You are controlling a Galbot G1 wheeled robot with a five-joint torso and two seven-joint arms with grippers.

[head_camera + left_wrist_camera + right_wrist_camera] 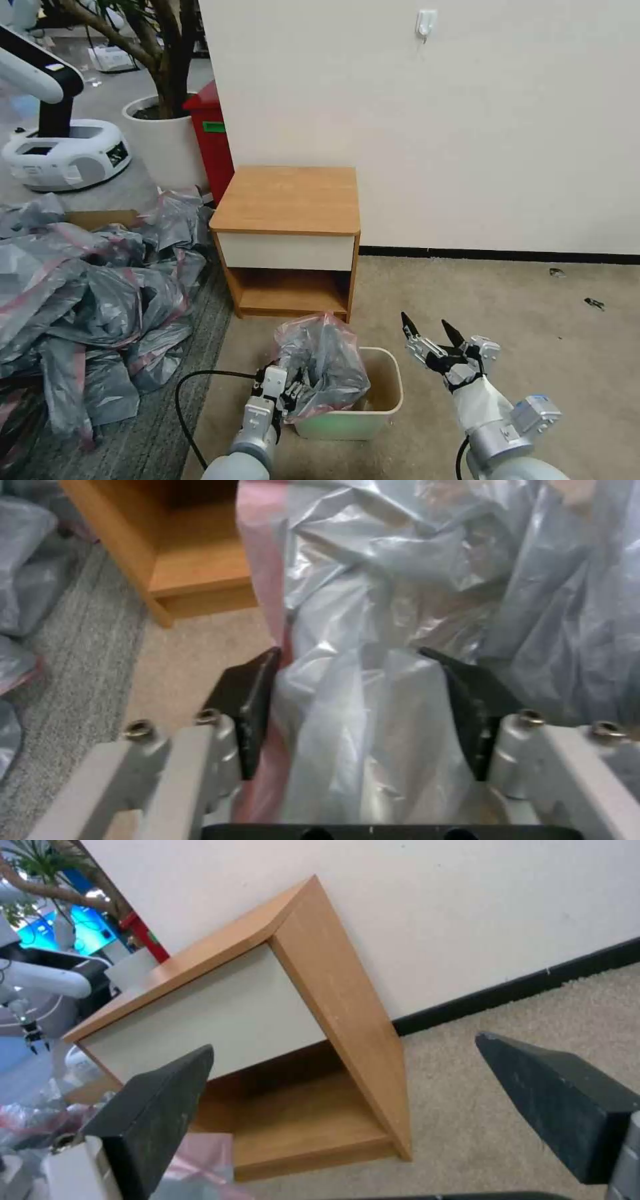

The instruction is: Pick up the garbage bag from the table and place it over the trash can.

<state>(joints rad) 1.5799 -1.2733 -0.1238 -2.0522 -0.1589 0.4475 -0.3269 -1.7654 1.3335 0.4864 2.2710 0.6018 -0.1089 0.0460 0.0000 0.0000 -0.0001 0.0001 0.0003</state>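
While the heap of grey bags (87, 293) sprawls over the floor at the far left of the head view, the left arm reaches forward and low from the bottom edge, its wrist beside the left end of the trash can (383, 407). The left gripper (288, 390) points ahead toward the table (288, 200), and in the left wrist view its two black fingers (248, 705) stand apart with folds of the garbage bag (323, 367) bunched between them; the film touches the inner face of each finger, but whether they clamp it cannot be told from these views. The bag rises as a crumpled mound from the left half of the can, its long axis roughly upright, and the pink band (260, 555) on it shows toward the top and along the left side. Most of the bag sits over and inside the can's left portion, while the right portion of the rim is bare.

Behind the can stands the table, against the white wall (467, 120), its top bare. To the right of the can, the right gripper (433, 328) hovers above the carpet (533, 320), fingers spread wide and holding nothing, tips pointing up and forward toward the table. No readable writing shows on the bag, the can or the table.
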